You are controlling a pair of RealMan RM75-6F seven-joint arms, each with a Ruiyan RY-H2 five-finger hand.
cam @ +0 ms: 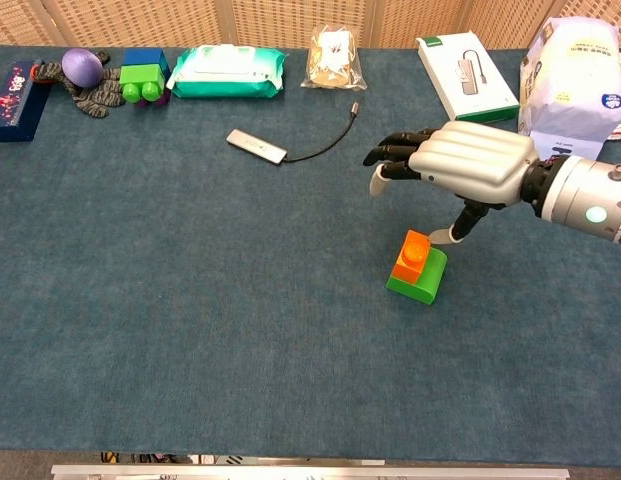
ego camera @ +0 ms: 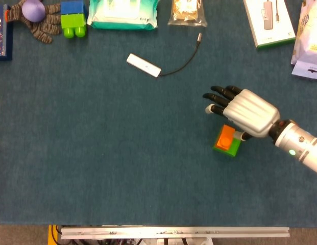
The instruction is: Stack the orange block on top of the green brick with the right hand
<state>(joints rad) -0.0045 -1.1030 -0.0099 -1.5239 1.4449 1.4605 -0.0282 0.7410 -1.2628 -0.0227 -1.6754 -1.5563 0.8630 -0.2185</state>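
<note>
Chest view showed the small orange plastic block (cam: 412,255) seated on top of the green plastic brick (cam: 421,279), the pair standing on the blue felt-covered table (cam: 190,300) a little right of centre. The robot's silver right hand (cam: 460,172) hung above them toward one o'clock, fingers reaching forward and close together with nothing in them; the thumb (cam: 456,228) pointed down beside the stack, and whether it touched the green brick could not be told. The head view agreed: right hand (ego camera: 245,112) at one o'clock of the orange block (ego camera: 226,137), clear of its top. The left hand appeared in neither view.

Judging by their look, both pieces were rigid, light, hollow toy bricks with smooth, somewhat slippery sides. Such a stack would likely tip or slide on the felt at a light nudge. The orange block sat toward the near-left end of the green brick rather than centred, so if it needed reseating, the best hold would probably be a pinch across its two opposite flat sides, pressing straight down. At eleven o'clock of the stack lay a white dongle with a black cable (cam: 258,146), well apart.
</note>
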